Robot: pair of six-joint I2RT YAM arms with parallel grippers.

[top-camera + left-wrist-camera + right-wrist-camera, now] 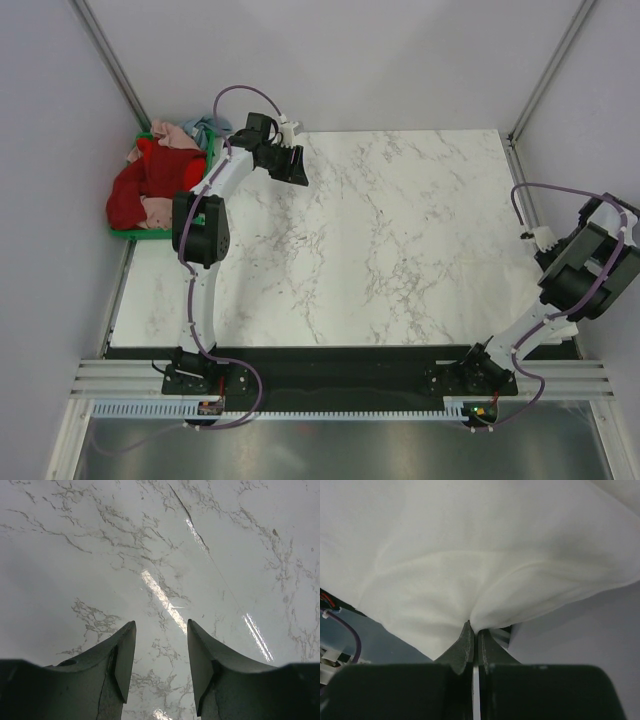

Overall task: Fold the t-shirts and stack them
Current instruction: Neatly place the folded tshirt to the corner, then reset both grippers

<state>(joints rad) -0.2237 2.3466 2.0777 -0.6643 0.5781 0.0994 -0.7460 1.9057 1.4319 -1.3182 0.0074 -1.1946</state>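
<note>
Marble counter [400, 250]; t-shirts [150, 185] heaped in green crate [140, 234], far-left corner. Nearer arm: left fingers [122, 655] open, empty, just right of crate, pointing away from heap. Across counter, right fingers [465, 650] closed; white cloth bunched at tips, grip uncertain.

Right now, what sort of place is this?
Likely a robot test cell: left arm and right arm bolted to a marble-patterned table, plain walls close around, a green crate heaped with t-shirts.

No readable text, label, brand, number or sign on the t-shirts [150, 185], green crate [152, 234] or marble table [400, 250].
</note>
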